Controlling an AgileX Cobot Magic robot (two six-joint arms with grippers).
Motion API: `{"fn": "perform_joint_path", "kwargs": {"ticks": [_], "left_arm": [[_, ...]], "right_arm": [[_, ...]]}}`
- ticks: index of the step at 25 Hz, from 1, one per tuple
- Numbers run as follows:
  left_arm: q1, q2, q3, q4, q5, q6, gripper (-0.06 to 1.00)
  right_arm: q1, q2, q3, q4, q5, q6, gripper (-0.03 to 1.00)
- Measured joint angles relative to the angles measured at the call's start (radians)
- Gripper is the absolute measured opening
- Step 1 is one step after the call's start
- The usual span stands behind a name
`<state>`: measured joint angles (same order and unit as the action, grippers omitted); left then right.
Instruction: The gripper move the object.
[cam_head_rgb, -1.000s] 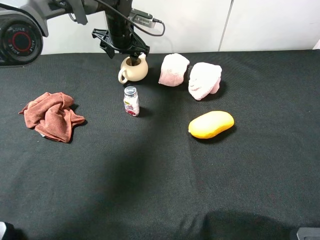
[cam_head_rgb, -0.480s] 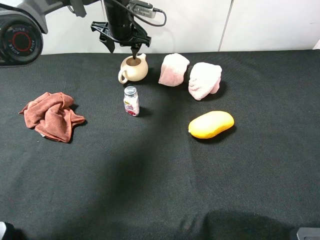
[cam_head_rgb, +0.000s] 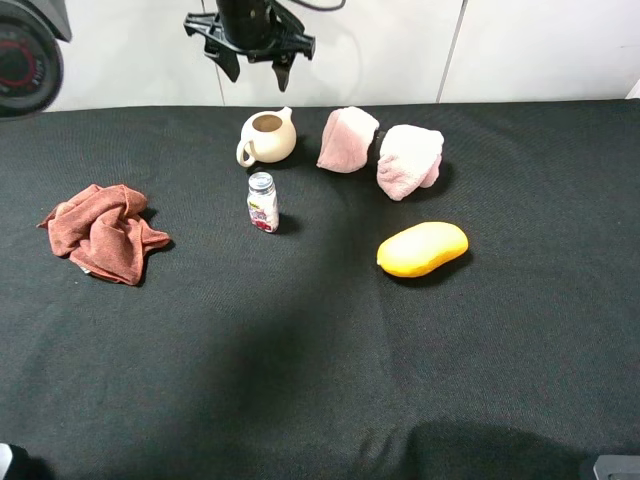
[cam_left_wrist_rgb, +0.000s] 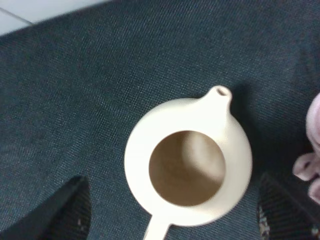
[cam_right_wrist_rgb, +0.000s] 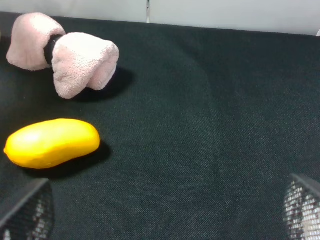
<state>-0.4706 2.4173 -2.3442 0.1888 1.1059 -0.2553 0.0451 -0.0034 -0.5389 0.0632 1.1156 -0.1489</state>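
The object, a lidless cream-white teapot (cam_head_rgb: 267, 137) with a brown inside, stands upright on the black cloth at the back left of centre. My left gripper (cam_head_rgb: 257, 72) hangs straight above it, open and apart from it, holding nothing. In the left wrist view the teapot (cam_left_wrist_rgb: 235, 150) lies below, between the two black fingertips (cam_left_wrist_rgb: 65, 210), spout pointing away. My right gripper (cam_right_wrist_rgb: 162, 215) is open wide over bare cloth with nothing between its fingers.
Two pink-white rolled towels (cam_head_rgb: 347, 139) (cam_head_rgb: 408, 160) lie right of the teapot. A small white-capped bottle (cam_head_rgb: 262, 202) stands just in front of it. A yellow oval object (cam_head_rgb: 422, 248) lies centre right, and a red-brown cloth (cam_head_rgb: 105, 232) at the left.
My left gripper has risen from the teapot, where one finger dipped into its mouth, to well above it. The teapot has stayed in place.
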Motion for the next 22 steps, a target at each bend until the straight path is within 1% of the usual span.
{"fn": "perform_joint_path", "kwargs": {"ticks": [8, 18, 22], "left_arm": [[-0.032, -0.052, 0.0, -0.003, 0.059, 0.001, 0.68], [-0.068, -0.152, 0.002, -0.001, 0.066, 0.002, 0.68], [-0.079, -0.196, 0.025, 0.005, 0.066, 0.004, 0.68]], "right_arm": [[0.0, 0.0, 0.0, 0.0, 0.0, 0.0, 0.69], [0.0, 0.0, 0.0, 0.0, 0.0, 0.0, 0.69], [0.0, 0.0, 0.0, 0.0, 0.001, 0.0, 0.69]]}}
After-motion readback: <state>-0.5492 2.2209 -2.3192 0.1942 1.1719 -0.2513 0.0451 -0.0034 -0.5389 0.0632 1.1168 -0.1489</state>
